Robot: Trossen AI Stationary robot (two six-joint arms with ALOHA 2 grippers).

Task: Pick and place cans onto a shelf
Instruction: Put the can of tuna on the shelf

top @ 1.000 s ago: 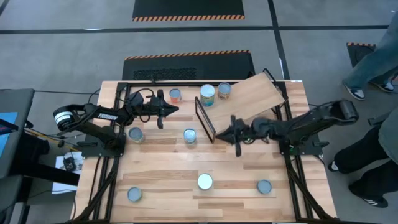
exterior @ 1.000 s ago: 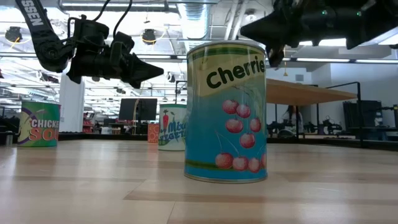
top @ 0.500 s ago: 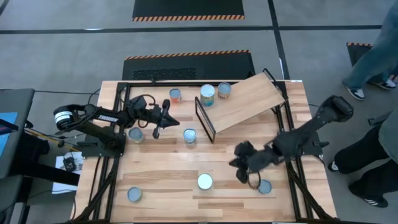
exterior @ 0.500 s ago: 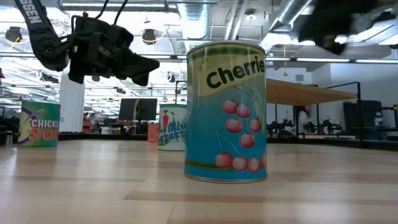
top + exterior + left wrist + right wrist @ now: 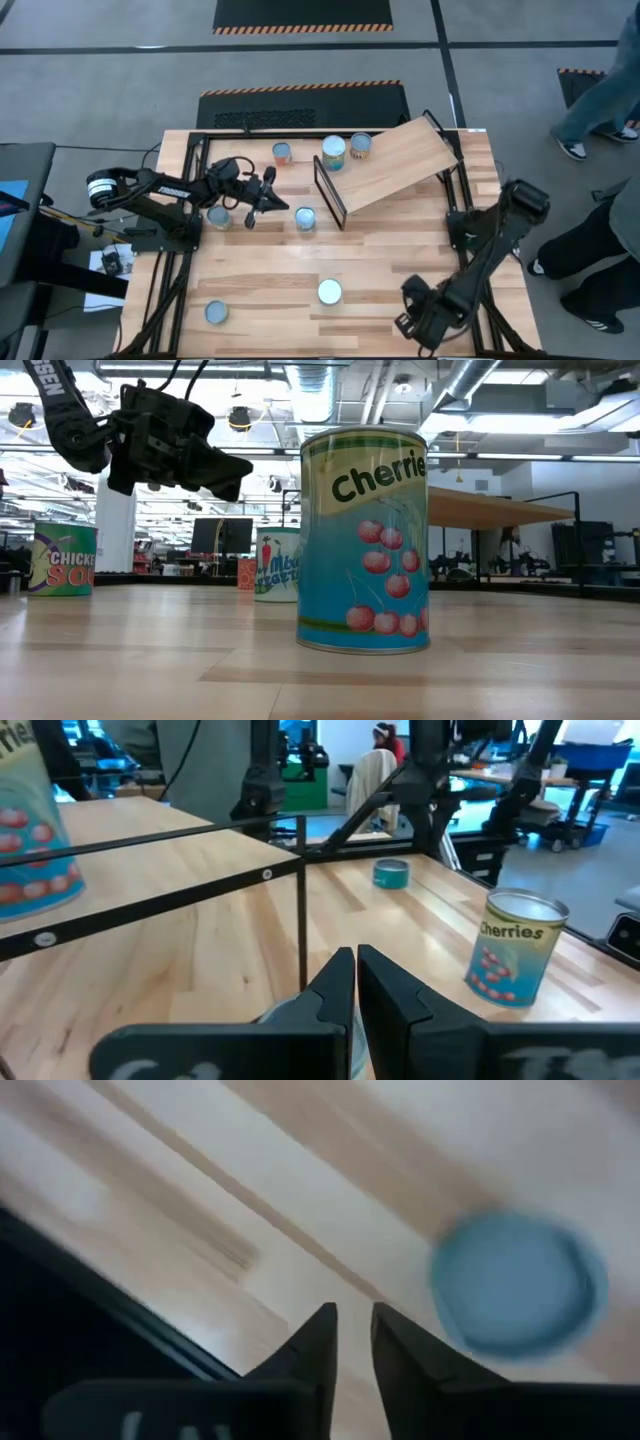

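Several cans stand upright on the plank table: three at the far edge beside the shelf (image 5: 283,152), (image 5: 333,152), (image 5: 360,145), one in the middle (image 5: 305,220), one at the left (image 5: 218,217), and two near the front (image 5: 329,292), (image 5: 216,313). The slanted plywood shelf (image 5: 395,160) rests on its black frame at the far right. My left gripper (image 5: 272,196) is shut and empty, hovering left of the middle can. My right gripper (image 5: 412,322) is slightly open and empty, pointing down at the near right, above a blue-lidded can (image 5: 518,1285) that its arm hides in the high view.
The low view shows the Cherries can (image 5: 365,540) close up, with a soup can (image 5: 62,560) and a vegetables can (image 5: 276,565) behind it. The shelf's black frame (image 5: 300,910) stands just ahead of my left gripper (image 5: 355,982). People stand beyond the table's right side (image 5: 600,90).
My right gripper has swung from beside the shelf's lower end toward the table's near right corner and tipped to point down over the blue-lidded can. My left gripper has gone a little toward the near edge, closer to the middle can. No can has moved.
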